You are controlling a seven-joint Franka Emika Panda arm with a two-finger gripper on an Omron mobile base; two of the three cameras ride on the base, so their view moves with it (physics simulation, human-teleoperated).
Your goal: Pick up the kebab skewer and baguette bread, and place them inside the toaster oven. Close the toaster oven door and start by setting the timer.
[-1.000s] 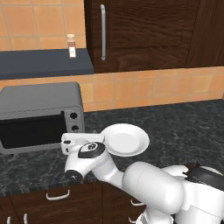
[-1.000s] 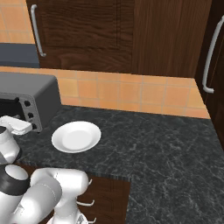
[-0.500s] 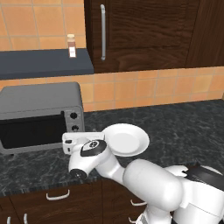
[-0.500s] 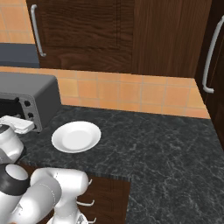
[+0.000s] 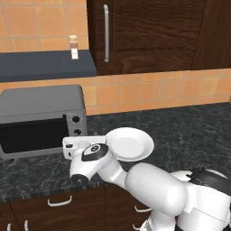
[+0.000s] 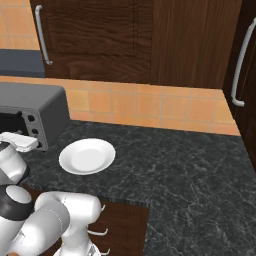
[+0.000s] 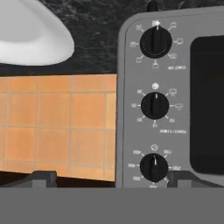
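Fingers (image 7: 42,177) spread wide and holding nothing, I face the knobs (image 7: 154,105) of the oven (image 5: 40,118), whose door (image 5: 31,135) looks shut and whose plate (image 5: 129,143) beside it lies bare, so setting the timer seems to be what remains.

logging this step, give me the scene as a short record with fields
toaster oven: on the counter's left, grey box
toaster oven door: shut, dark glass
knobs: three black ones in a column beside the glass; the hand view, rolled upside down, faces them
claw: open, holding nothing, close in front of the knob panel, fingertips either side of one end knob
plate: white, empty, on the dark counter right of the oven
kebab skewer, baguette bread: cannot tell where
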